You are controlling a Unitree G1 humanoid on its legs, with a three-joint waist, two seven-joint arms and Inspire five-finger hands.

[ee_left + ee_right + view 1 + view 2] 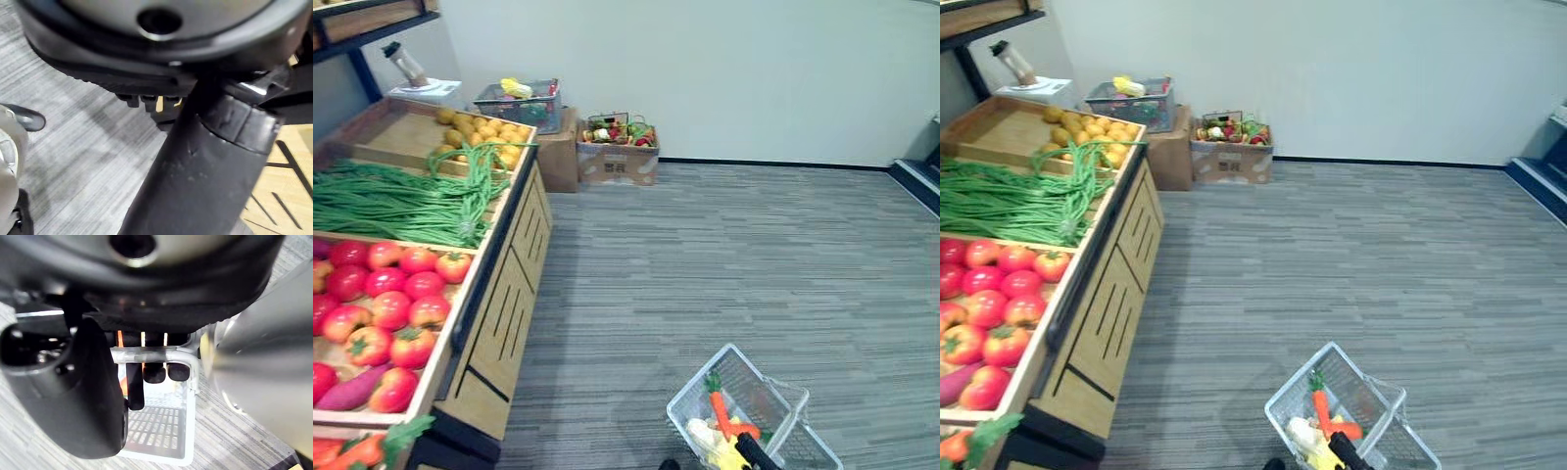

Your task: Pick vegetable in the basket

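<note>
Basket [759,387] sits low at the robot's right over the grey floor [724,255], with a carrot [720,409] and yellow produce [732,455] inside. The right hand [161,298] has its fingers [155,373] hooked round the handle [146,353]. The left hand [146,63] shows beside the counter [504,313]; I cannot tell how its fingers stand. On the counter lie tomatoes [396,294], long beans [401,201] and yellow fruit [484,132], well apart from the basket. By the far wall stands a cardboard box [617,164] of produce, its dark print too small to read.
</note>
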